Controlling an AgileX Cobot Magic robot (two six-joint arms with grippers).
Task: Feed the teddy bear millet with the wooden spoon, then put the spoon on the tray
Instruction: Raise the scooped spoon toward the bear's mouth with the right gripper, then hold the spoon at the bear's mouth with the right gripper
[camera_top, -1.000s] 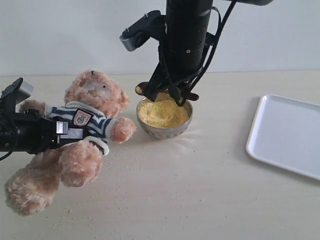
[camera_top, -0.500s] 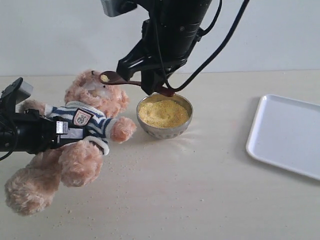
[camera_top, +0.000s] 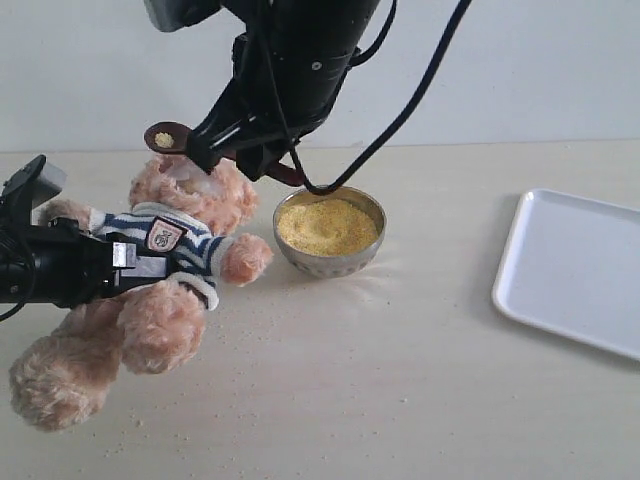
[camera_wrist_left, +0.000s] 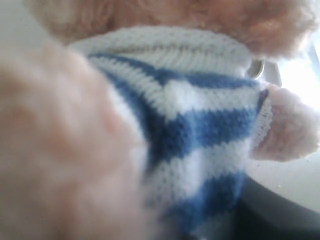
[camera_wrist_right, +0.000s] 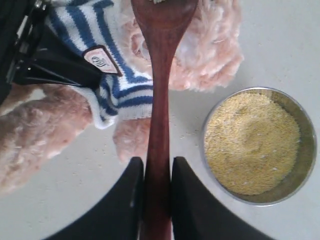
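Note:
The teddy bear (camera_top: 190, 195) lies propped on the table at the left, with its striped shirt (camera_wrist_left: 200, 125) filling the left wrist view. My left gripper (camera_top: 140, 262) is shut on its torso from the left. My right gripper (camera_top: 235, 155) is shut on the handle of the wooden spoon (camera_top: 165, 138), and its black fingers (camera_wrist_right: 127, 195) flank the handle (camera_wrist_right: 159, 100). The spoon's bowl carries a little millet and hovers just above the bear's head. More millet (camera_top: 325, 225) fills the metal bowl (camera_top: 330, 265) beside the bear's paw. The white tray (camera_top: 580, 270) lies far right.
Loose grains (camera_top: 250, 330) are scattered over the pale tabletop in front of the bear and bowl. The right arm's black body and cables hang over the bowl and the bear's head. A white wall stands behind the table.
My right gripper has risen from the bowl and swung left with the spoon, bringing its loaded bowl over the bear's head. The left arm and bear have stayed put.

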